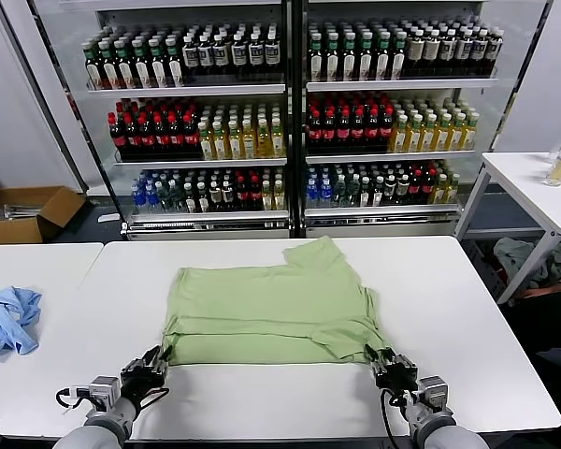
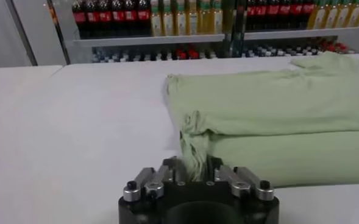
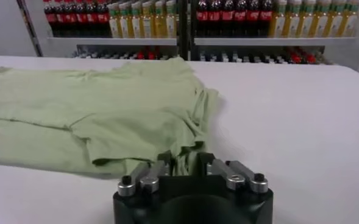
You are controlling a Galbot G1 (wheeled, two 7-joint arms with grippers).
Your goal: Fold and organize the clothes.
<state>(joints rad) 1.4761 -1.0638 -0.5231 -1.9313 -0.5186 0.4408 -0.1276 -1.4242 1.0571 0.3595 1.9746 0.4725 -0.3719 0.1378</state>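
Both grippers sit at the near edge of the shirt: left gripper (image 2: 194, 173) pinched on the near-left corner of the light green shirt (image 1: 271, 313), cloth bunched up between its fingers, and right gripper (image 3: 185, 165) pinched likewise on the near-right corner. Judged purpose: matched corner grips let the shirt be pulled evenly toward the table's near edge. Shirt lies flat mid-table, already partly folded; to its left a light blue garment (image 1: 7, 318) rests on the adjoining table, drinks cooler (image 1: 290, 112) farthest.

a shop: stocked drink coolers (image 1: 290, 122) behind white tables (image 1: 486, 346).
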